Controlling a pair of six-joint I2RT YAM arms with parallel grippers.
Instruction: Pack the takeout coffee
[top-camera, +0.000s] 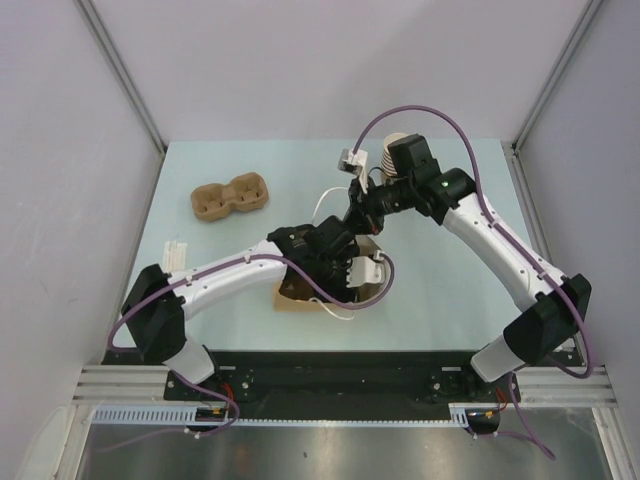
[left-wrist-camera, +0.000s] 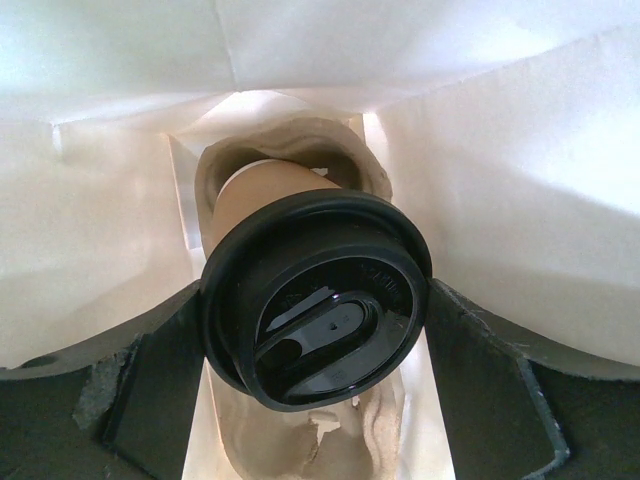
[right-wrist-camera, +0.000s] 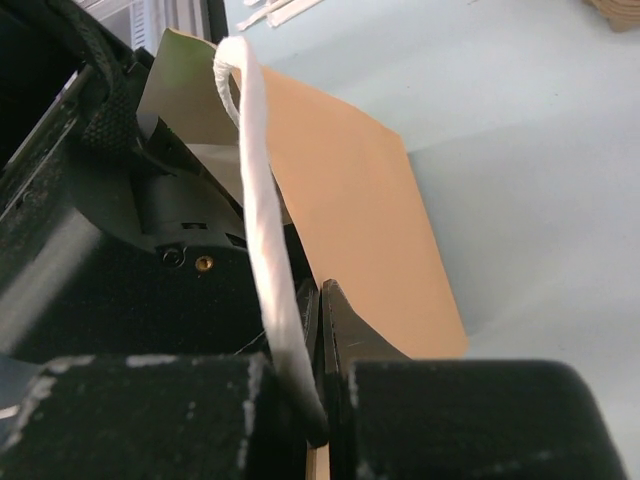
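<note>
Takeout coffee (left-wrist-camera: 315, 300) in clasp of left gripper (left-wrist-camera: 315, 335), close between bag (left-wrist-camera: 520, 180) walls; right gripper (right-wrist-camera: 320, 345) tight on white handle (right-wrist-camera: 262, 200).

L wrist cam: takeout coffee (left-wrist-camera: 312, 290), cup base sunk out of sight in pulp carrier (left-wrist-camera: 365, 165) well, much of cup wall behind its own lid (left-wrist-camera: 325, 325). L fingers (left-wrist-camera: 160, 390) cropped by bottom edge; contact pts w/ cup hidden under lid rim.
Top cam: paper bag (top-camera: 288, 300) mostly under L arm (top-camera: 240, 270), only near-left edge and right end show; coffee hidden inside. Cup stack (top-camera: 397, 140) half behind R arm (top-camera: 500, 240). Pale sticks (top-camera: 177, 253) at left: too small to ID.
R wrist cam: rope handle (right-wrist-camera: 262, 230) lower end vanishes between R gripper (right-wrist-camera: 322, 310) fingers, which are blurred.
</note>
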